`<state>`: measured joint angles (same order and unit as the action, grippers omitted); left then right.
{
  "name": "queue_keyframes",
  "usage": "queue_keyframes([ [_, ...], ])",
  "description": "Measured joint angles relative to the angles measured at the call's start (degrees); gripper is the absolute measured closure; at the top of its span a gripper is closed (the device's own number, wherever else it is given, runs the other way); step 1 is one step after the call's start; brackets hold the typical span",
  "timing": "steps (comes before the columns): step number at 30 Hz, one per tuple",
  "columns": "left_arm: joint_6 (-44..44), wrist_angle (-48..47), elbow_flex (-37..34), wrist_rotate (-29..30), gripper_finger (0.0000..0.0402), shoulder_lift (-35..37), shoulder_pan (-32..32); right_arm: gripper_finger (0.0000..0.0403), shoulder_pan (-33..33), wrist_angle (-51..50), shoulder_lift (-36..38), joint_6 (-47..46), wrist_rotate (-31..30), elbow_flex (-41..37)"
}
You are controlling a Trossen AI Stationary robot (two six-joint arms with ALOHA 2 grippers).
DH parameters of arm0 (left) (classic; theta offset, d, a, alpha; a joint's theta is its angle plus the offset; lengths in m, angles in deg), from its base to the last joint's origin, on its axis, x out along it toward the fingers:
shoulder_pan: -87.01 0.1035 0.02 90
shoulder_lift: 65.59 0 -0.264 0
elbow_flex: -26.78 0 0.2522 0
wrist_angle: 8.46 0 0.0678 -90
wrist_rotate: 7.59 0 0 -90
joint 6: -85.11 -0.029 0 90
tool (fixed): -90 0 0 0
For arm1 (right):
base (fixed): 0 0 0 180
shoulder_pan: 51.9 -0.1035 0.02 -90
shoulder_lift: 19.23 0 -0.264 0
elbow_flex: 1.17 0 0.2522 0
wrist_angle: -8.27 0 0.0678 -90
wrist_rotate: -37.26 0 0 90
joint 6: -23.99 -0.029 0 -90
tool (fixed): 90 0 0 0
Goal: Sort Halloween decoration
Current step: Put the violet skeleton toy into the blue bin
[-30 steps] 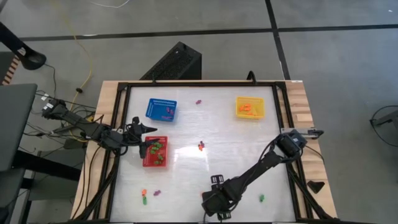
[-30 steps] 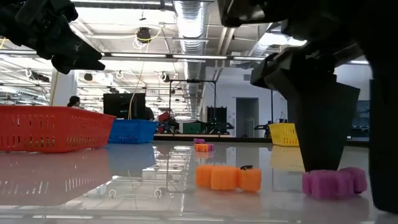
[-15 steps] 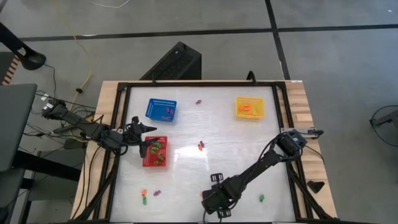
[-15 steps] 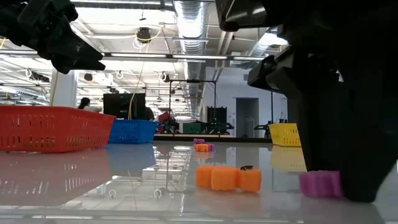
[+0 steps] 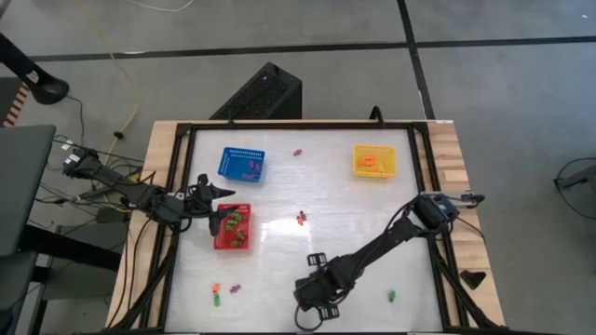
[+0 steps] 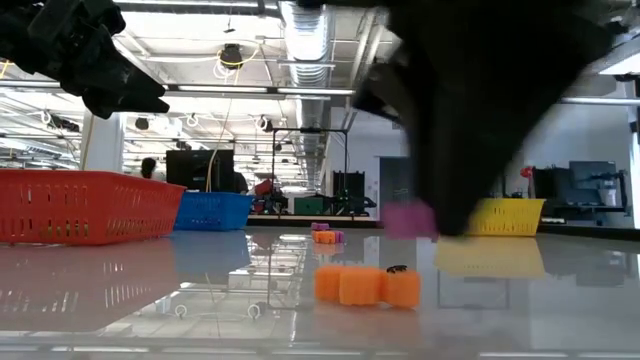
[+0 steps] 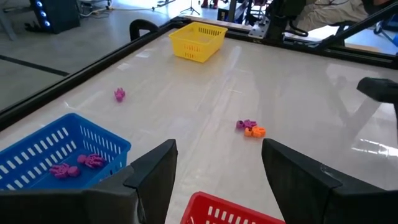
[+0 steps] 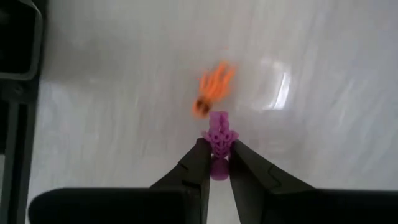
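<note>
The purple trinket (image 8: 218, 140), a small knobby plastic piece, is sitting pinched between the two dark fingers of the right gripper (image 8: 216, 163), which is clenching it above the glossy white table (image 5: 354, 223), near the front edge. Below it an orange trinket (image 8: 211, 89) with thin legs is lying on the table. No writing can be read on any of them. The red mesh basket (image 5: 232, 227) is holding green pieces; more trinkets are lying scattered around it. Beyond the red basket, the blue basket (image 7: 56, 158) is holding purple spider-like pieces, and the yellow basket (image 5: 373, 160) orange ones. The left gripper (image 7: 214, 171) is hovering at the red basket, its fingers spread wide and holding nothing.
</note>
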<state>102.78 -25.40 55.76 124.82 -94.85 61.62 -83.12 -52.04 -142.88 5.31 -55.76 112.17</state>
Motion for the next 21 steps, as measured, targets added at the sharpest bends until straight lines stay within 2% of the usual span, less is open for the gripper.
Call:
queue_keyframes([
  [3,0.00,0.00,0.00,0.00,0.0175,0.00,-0.01,0.0322,2.08,0.10,0.14,5.93,-2.90,2.35],
  [6,0.00,0.01,0.00,0.00,0.0175,0.01,-0.01,0.0322,5.42,1.24,0.15,13.25,-9.05,5.00],
  [9,-0.02,0.00,0.00,0.00,0.0175,0.02,-0.02,0.0322,10.07,6.72,0.26,22.14,-12.14,6.64],
  [14,-0.02,0.00,0.00,-0.02,0.0175,0.01,-0.01,0.0322,19.58,20.89,0.26,33.25,-12.09,6.96],
  [18,-0.02,0.00,0.00,-0.02,0.0175,0.00,-0.02,0.0322,28.05,27.67,-0.10,35.06,-11.69,6.98],
  [21,-0.57,-0.02,0.00,-0.03,0.0175,0.00,-0.02,0.0322,34.28,30.10,-0.20,33.70,-5.30,6.96],
])
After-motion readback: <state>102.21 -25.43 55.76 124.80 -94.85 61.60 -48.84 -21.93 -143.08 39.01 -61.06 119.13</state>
